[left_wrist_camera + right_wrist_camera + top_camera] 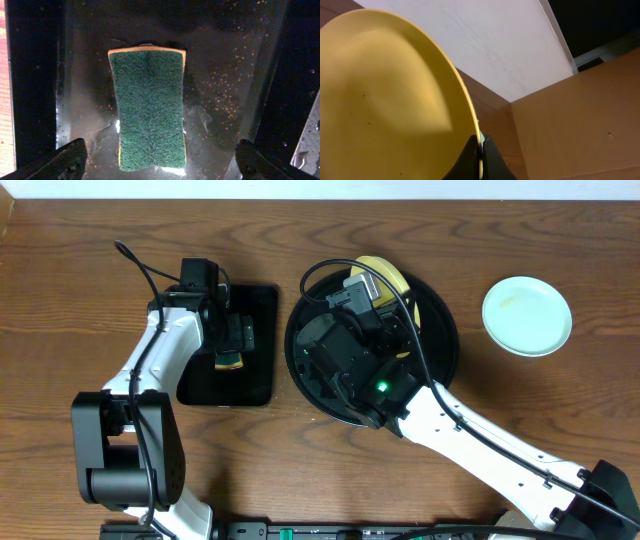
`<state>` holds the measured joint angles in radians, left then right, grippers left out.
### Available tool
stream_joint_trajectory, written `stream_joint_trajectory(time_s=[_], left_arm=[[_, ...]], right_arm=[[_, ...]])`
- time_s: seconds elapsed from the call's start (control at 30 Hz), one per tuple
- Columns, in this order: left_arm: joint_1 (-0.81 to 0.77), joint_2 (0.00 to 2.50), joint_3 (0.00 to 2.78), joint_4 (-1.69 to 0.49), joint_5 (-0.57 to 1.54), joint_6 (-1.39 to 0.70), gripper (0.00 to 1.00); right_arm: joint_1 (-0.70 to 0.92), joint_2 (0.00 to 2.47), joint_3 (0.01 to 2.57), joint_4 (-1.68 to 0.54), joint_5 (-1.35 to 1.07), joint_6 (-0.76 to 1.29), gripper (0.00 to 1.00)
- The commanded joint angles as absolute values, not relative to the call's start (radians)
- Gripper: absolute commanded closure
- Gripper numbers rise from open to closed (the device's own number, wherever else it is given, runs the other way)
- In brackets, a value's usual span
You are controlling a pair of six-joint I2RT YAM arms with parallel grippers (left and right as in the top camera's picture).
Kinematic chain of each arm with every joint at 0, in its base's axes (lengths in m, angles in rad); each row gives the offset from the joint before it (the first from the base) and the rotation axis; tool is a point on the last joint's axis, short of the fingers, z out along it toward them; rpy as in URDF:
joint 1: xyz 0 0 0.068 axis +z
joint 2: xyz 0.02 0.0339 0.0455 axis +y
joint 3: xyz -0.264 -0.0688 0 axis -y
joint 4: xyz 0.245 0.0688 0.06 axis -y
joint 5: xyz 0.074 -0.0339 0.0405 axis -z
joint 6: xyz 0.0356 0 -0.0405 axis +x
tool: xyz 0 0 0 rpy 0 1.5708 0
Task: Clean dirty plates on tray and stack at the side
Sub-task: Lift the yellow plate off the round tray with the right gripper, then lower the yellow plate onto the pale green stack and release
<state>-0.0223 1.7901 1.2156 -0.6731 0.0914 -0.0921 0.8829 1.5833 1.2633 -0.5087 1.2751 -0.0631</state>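
Sponge (147, 107) lies free under the left gripper (162, 157), fingers spread wide; right gripper (481, 150) pinches the yellow plate (385, 100) at twelve o'clock over the round tray (442, 330).

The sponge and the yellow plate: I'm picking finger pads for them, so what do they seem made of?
The sponge looks like a coarse green scouring-fibre layer on yellow foam, whose edge shows along the top. The yellow plate looks smooth, matte and thin-rimmed, probably plastic or melamine, though ceramic cannot be excluded.
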Motion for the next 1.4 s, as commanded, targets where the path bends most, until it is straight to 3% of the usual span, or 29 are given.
stream_joint_trajectory(time_s=[0.0,0.13,0.3,0.5,0.77,1.03,1.37], left_arm=[[-0.023,1.794,1.213,-0.675,0.086,-0.084,0.05],[-0.023,1.794,1.213,-0.675,0.086,-0.084,0.05],[-0.023,1.794,1.213,-0.675,0.086,-0.084,0.05],[-0.023,1.794,1.213,-0.675,0.086,-0.084,0.05],[-0.023,1.794,1.213,-0.675,0.086,-0.083,0.04],[-0.023,1.794,1.213,-0.675,0.086,-0.084,0.04],[-0.023,1.794,1.213,-0.675,0.086,-0.083,0.04]], right_arm=[[0.877,1.579,1.275,-0.513,1.253,-0.057,0.99],[0.87,1.579,1.275,-0.513,1.126,-0.01,0.99],[0.756,1.579,1.275,-0.516,0.719,0.111,0.99],[0.458,1.579,1.275,-0.513,0.29,0.187,0.99],[0.006,1.579,1.275,-0.464,-0.017,0.187,0.99],[-0.328,1.582,1.275,-0.458,-0.046,0.205,0.99],[-0.441,1.603,1.275,-0.445,-0.01,0.201,0.99]])
